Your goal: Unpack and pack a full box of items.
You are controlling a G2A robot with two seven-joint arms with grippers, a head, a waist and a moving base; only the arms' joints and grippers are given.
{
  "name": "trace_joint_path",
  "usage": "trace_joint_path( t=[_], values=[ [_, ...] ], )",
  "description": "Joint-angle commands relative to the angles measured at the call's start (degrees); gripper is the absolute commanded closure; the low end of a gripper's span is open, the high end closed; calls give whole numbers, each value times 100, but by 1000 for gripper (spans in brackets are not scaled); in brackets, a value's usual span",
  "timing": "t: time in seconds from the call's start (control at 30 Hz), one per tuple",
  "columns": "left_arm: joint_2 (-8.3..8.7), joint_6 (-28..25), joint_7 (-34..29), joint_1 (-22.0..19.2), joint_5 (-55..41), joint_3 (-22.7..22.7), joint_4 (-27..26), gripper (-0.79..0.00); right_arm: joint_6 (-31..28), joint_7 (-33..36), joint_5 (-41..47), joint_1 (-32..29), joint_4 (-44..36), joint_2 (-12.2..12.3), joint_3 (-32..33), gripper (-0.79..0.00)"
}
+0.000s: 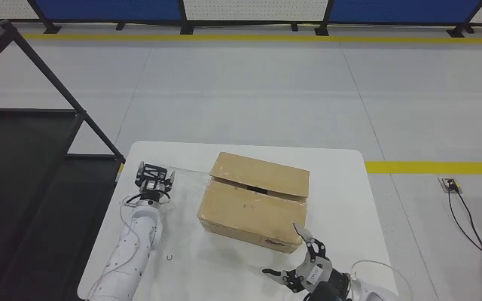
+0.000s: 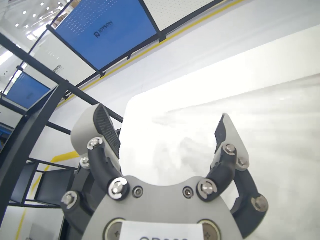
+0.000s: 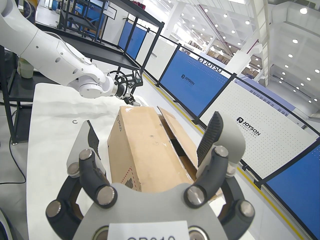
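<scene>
A brown cardboard box lies in the middle of the white table, its top flaps nearly shut with a dark gap between them. My left gripper is open and empty near the table's left edge, left of the box; it is also in the right wrist view, beyond the box's far end. My right gripper stands open and empty just off the box's near right corner, not touching it.
A black metal shelf frame stands beside the table on the left. A small dark C-shaped piece lies on the table near the front left. Bare tabletop lies right of the box. Blue and white fence panels line the far floor.
</scene>
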Motion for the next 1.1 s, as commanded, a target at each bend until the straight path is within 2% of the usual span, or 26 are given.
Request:
trace_joint_path(
  t=[0.0, 0.17, 0.3, 0.57, 0.73, 0.83, 0.93, 0.97, 1.07],
  values=[
    [-4, 89, 41, 8, -151, -68, 35, -785, -25, 30, 4, 28, -13, 1, -18, -785],
    [-6, 104, -51, -32, -349, -163, 166, -785, -73, 88, 5, 121, -30, 3, -61, -785],
    [-4, -27, 123, 32, -385, -160, 170, -785, -97, 123, 6, 173, -26, 6, -89, -785],
    [124, -1320, 604, 353, 139, -15, -121, -785, -87, 133, 18, 194, -15, 16, -95, -785],
    [164, -1690, 1007, 738, -43, -72, -622, -785, -120, 265, 70, 204, -33, 25, -49, -785],
    [231, -1893, 1246, 1069, 292, -33, -959, -785, -239, 555, 629, 232, 43, 11, 28, -785],
    [282, -1931, 1369, 1342, 520, -29, -1286, -785, -471, 1134, 1330, 358, 211, -8, 107, -785],
    [292, -1937, 1412, 1435, 544, -32, -1397, -785, -453, 1389, 1398, 392, 227, -11, 131, -785],
    [323, -2001, 1516, 1669, 638, -27, -1720, -785, -453, 1389, 1398, 392, 227, -11, 131, -785]
  ],
)
